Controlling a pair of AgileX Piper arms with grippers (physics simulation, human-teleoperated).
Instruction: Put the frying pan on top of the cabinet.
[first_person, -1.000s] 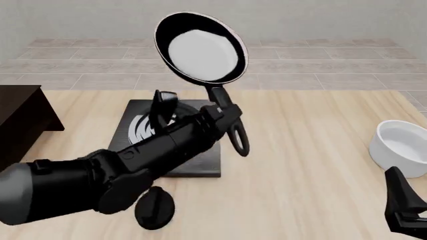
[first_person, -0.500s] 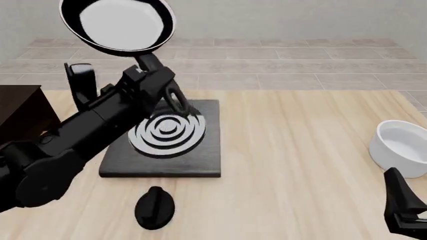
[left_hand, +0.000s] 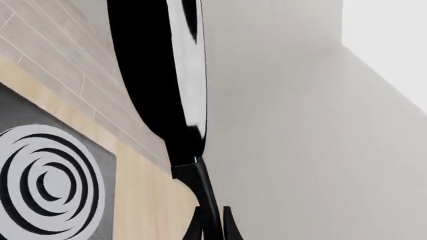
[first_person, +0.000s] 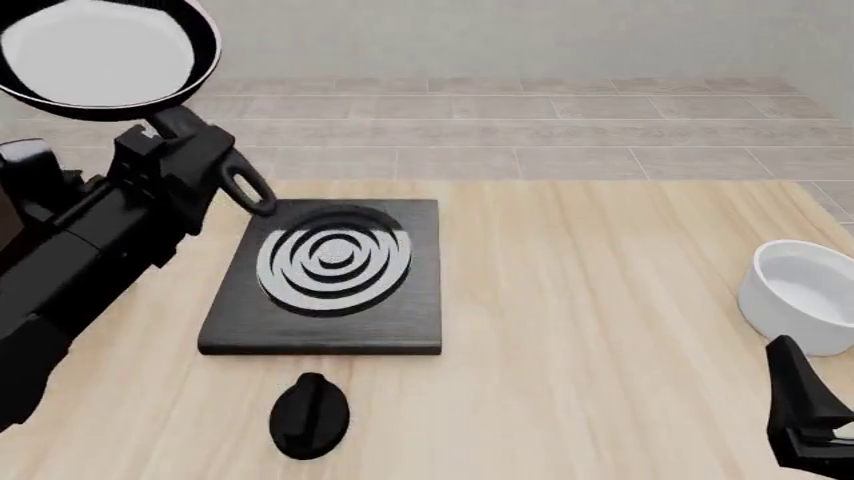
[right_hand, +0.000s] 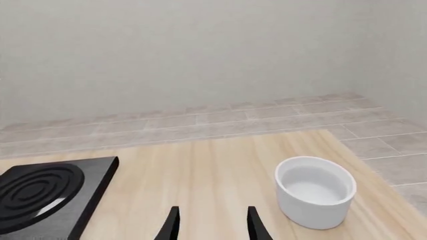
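Frying pan (first_person: 100, 50) raised at far left above the table (first_person: 601, 300), handle clamped in left tool (first_person: 180, 160), right tool (right_hand: 210, 222) parted and empty near white bowl (first_person: 807, 295), black slab (first_person: 327, 280) mid-table.

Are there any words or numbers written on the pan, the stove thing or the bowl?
None: no words, numbers or labels show in any view.
The frying pan is plain black and grey-white.
The black slab has only grey rings, not writing.
The white bowl and the black knob are blank.
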